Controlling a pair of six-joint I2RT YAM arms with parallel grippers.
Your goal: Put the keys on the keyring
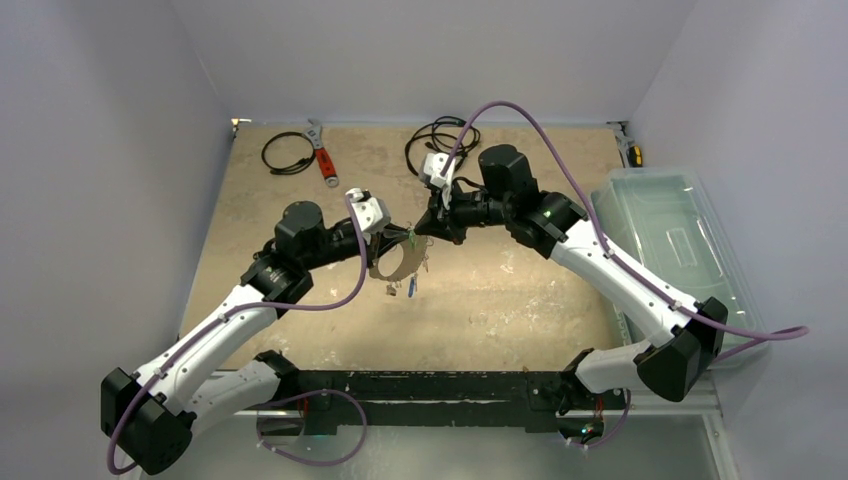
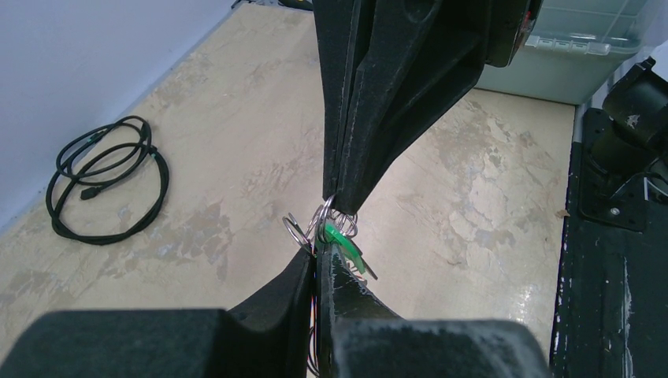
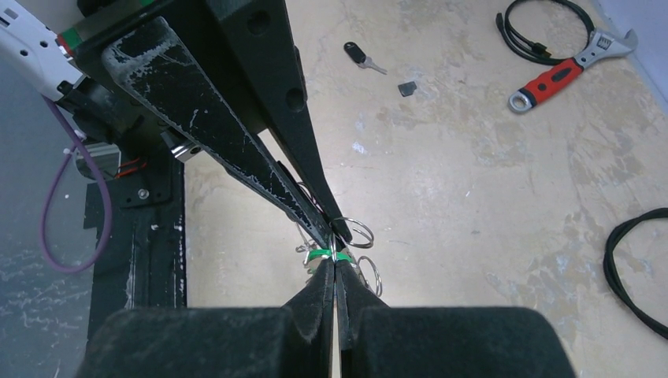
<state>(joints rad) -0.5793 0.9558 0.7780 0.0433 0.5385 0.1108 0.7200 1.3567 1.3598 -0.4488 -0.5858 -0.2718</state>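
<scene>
My left gripper and right gripper meet tip to tip above the middle of the table, both shut. The keyring, a large flat grey ring, hangs under the left gripper, which is shut on its top edge. Several keys dangle from it. In the left wrist view my left gripper pinches beside small wire rings and a green-tagged key. In the right wrist view my right gripper is shut on the green-tagged key at its small ring. A dark-tagged key lies on the table.
A red-handled wrench and two black coiled cables lie at the back of the table. A clear plastic bin stands at the right edge. A small dark scrap lies near the loose key.
</scene>
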